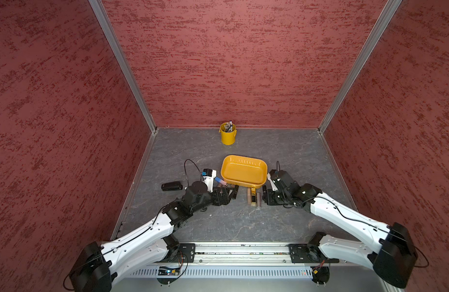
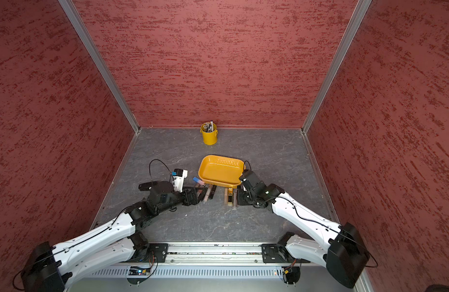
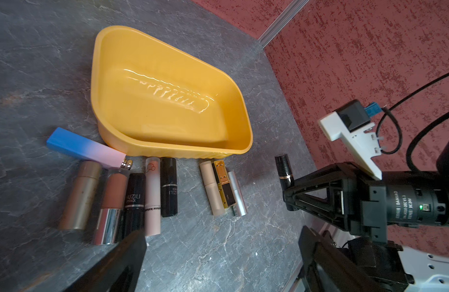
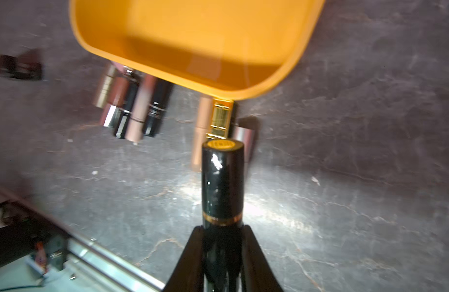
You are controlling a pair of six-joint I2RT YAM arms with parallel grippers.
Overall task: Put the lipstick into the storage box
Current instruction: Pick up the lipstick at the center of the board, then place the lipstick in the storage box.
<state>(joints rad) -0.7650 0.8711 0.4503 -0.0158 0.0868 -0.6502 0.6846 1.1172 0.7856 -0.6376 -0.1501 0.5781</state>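
Right gripper [image 4: 222, 227] pinches black lipstick [image 4: 222, 182], outside storage box [image 3: 167, 101], just off its near rim. Left gripper [image 3: 222, 235] spread wide near row of lipsticks [image 3: 132, 194] lining that rim. Bare tabletop [image 1: 294, 156] right of box.

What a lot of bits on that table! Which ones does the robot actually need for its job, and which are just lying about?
For the job:
- storage box
- black lipstick, held in the right gripper
- other lipsticks, lying beside the box

Just lying about:
- yellow bucket by the back wall
- black case near the left arm
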